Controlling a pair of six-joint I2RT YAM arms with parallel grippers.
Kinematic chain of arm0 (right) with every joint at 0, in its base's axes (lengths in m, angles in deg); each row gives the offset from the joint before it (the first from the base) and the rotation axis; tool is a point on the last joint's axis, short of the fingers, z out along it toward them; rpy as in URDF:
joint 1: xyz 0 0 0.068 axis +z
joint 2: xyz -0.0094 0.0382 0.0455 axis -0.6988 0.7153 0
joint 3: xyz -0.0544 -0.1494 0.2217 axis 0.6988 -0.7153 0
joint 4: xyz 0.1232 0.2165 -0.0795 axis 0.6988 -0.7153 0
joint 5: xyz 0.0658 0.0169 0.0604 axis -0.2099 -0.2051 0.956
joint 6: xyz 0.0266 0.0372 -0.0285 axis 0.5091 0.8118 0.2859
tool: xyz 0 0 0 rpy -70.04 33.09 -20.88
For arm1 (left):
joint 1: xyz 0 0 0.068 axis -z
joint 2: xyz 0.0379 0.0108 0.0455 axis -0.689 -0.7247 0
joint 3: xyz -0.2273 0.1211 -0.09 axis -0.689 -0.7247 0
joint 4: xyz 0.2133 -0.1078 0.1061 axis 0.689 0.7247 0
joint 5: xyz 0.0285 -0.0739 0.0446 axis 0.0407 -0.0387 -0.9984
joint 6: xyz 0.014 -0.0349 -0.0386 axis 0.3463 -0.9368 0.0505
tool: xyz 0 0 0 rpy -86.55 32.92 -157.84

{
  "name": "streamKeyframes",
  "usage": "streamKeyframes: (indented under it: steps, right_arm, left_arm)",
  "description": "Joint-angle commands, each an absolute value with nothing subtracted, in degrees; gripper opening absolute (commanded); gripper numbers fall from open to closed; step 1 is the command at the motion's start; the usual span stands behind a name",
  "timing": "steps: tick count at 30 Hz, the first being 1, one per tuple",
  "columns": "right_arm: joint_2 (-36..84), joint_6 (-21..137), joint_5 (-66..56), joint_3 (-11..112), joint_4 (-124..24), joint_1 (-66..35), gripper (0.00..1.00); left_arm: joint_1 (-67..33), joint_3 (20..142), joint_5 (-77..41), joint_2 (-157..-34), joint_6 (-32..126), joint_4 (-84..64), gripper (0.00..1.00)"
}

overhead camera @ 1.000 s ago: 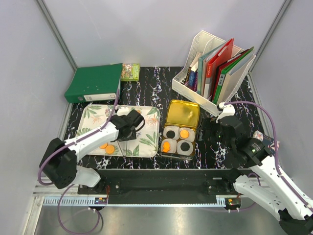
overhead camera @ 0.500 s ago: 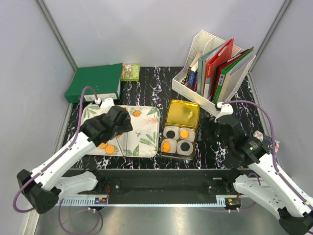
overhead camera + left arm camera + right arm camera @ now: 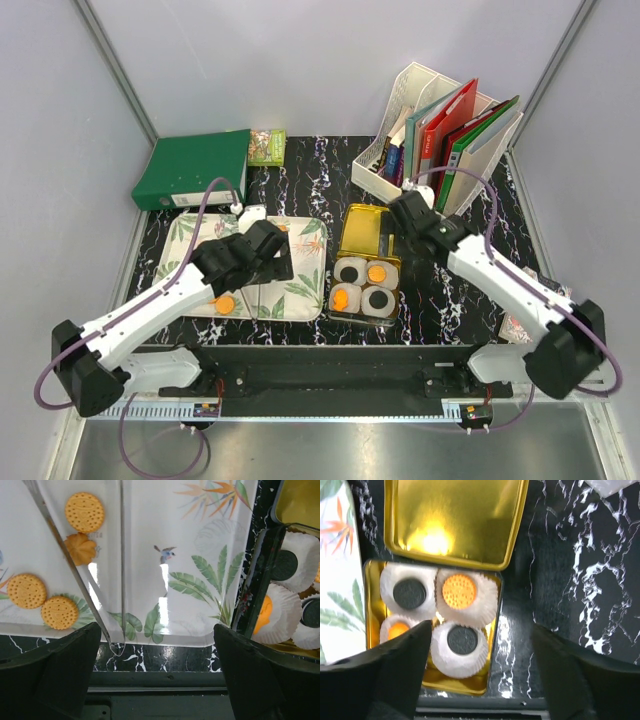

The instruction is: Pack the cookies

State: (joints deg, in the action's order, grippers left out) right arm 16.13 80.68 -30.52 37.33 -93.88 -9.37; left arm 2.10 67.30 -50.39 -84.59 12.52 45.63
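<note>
Swung in from the table's right side since a second ago, right gripper (image 3: pixel 482 630) now above the open gold tin (image 3: pixel 462 686), jaws wide apart and empty; left gripper (image 3: pixel 157 630) likewise spread and empty over the floral tray (image 3: pixel 200 555). Cookies (image 3: pixel 84 512): at least five orange loose on the tray, two orange and two black seated in white paper cups (image 3: pixel 487 605) filling the tin. Probably lid-closing next: hook the lid (image 3: pixel 455 515) at its far edge and fold it down gently without crushing cups, minding glossy metal on a black marbled tabletop (image 3: pixel 580 580), grey walls (image 3: pixel 60 150) close around, green binder (image 3: pixel 195 168) and file rack (image 3: pixel 415 85) behind.
</note>
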Motion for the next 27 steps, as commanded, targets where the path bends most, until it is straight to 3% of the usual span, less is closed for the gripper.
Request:
streamKeyframes:
  steps: [1, 4, 8, 10, 12, 14, 16, 20, 27]
  right_arm:
    - [21.1, 84.1, -35.3, 45.0, -94.3, -12.8, 0.77]
    - [25.2, 84.9, -35.0, 48.6, -94.3, -17.8, 0.63]
    - [28.0, 86.0, -34.8, 49.1, -94.3, -20.1, 0.62]
    - [28.1, 88.0, -35.1, 48.1, -94.4, -20.2, 0.69]
    - [27.3, 90.7, -35.6, 46.9, -94.4, -20.2, 0.86]
    - [26.3, 93.6, -37.3, 45.0, -94.3, -20.2, 0.89]
    - [24.8, 95.2, -39.4, 43.0, -93.8, -20.2, 0.73]
    - [22.8, 98.6, -41.6, 40.4, -93.1, -20.6, 0.54]
    - [23.2, 97.6, -39.7, 35.8, -87.6, -23.9, 0.52]
  left_arm:
    - [2.9, 71.5, -47.7, -85.7, 16.0, 42.0, 0.99]
    - [2.9, 71.7, -47.7, -85.4, 18.4, 41.6, 0.99]
    - [2.8, 70.3, -47.7, -83.0, 19.3, 41.0, 0.99]
    - [2.8, 68.8, -47.4, -81.9, 19.2, 40.0, 0.99]
    - [2.7, 67.6, -47.4, -80.7, 18.9, 38.9, 0.99]
    - [2.6, 67.1, -47.7, -80.1, 17.9, 38.3, 0.99]
    - [2.5, 66.8, -47.9, -80.1, 16.8, 37.8, 0.99]
    - [2.4, 66.8, -48.4, -81.8, 14.2, 37.4, 0.99]
    - [2.5, 68.3, -49.2, -85.3, 13.5, 39.4, 0.99]
